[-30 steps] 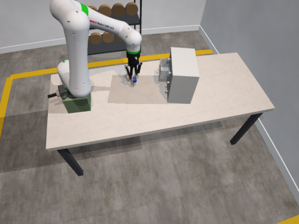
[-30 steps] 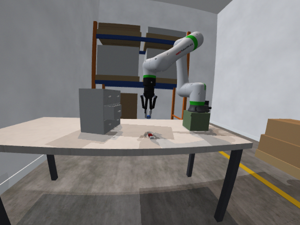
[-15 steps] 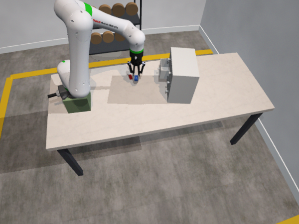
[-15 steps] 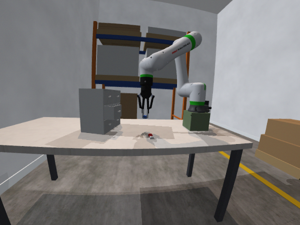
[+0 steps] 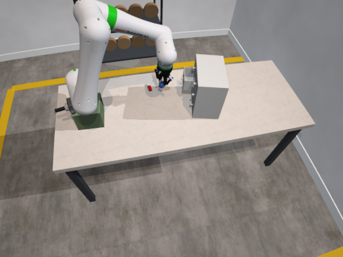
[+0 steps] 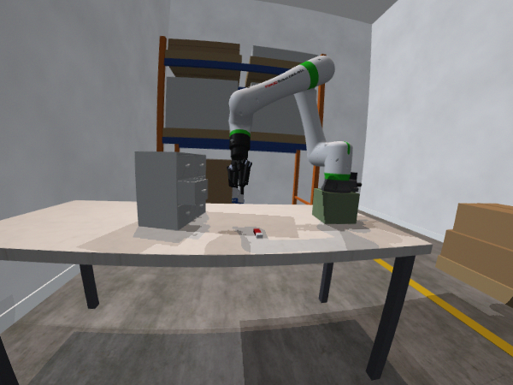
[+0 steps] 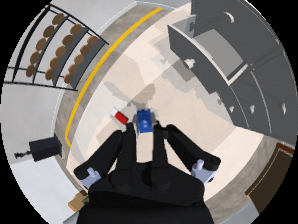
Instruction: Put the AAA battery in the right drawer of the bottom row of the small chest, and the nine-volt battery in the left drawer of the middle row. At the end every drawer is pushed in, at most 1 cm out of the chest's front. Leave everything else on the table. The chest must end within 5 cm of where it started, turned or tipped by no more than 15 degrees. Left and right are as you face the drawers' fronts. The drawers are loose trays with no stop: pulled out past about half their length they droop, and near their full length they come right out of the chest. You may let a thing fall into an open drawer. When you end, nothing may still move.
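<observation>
Battery (image 5: 161, 84) (image 6: 235, 200) (image 7: 144, 121), boxy and blue, between the fingers (image 5: 165, 80) (image 6: 242, 189)

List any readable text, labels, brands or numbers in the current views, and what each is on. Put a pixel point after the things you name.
"FANUC": red lettering on the white robot arm's upper link (image 5: 134, 24) (image 6: 278, 83), blurred but just readable.
Dark lettering beside it: too blurred to read.
Blue block-shaped battery in the gripper (image 5: 164, 83) (image 6: 240, 192) (image 7: 145, 125): pale marks, too small to read.
Grey chest of drawers (image 5: 211, 71) (image 6: 156, 188) (image 7: 220, 95): no text visible.
</observation>
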Tool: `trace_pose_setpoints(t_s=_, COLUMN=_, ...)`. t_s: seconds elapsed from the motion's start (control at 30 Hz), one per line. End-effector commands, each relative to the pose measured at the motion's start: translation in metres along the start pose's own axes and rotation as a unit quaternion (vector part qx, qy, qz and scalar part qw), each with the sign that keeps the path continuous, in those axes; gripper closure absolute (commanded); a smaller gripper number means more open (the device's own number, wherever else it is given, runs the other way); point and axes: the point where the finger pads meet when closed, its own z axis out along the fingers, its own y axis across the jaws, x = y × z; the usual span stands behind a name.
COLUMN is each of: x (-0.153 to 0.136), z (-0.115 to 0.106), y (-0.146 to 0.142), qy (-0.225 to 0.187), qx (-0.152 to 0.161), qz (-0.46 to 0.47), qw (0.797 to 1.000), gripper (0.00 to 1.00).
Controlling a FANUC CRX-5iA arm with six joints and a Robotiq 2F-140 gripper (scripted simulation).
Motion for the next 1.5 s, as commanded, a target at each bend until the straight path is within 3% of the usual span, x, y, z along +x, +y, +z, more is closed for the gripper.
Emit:
trace_pose_setpoints(t_s=0.0, x=0.004, z=0.003, y=0.0, qy=-0.018, qx=-0.048, qz=0.129, qw=0.99, gripper=0.86)
trace_pose_setpoints(t_s=0.27, x=0.008, z=0.004, y=0.001, qy=0.04, qx=-0.034, qz=0.22, qw=0.974, gripper=0.86)
trace_pose_setpoints(t_s=0.63, x=0.011, z=-0.005, y=-0.002, qy=0.094, qx=-0.038, qz=0.304, qw=0.947, gripper=0.86)
trace_pose_setpoints(t_s=1.0, x=0.023, z=-0.048, y=-0.012, qy=0.139, qx=-0.041, qz=0.335, qw=0.931, gripper=0.86)
trace_pose_setpoints(t_s=1.47, x=0.037, z=-0.098, y=-0.025, qy=0.182, qx=-0.034, qz=0.328, qw=0.926, gripper=0.86)
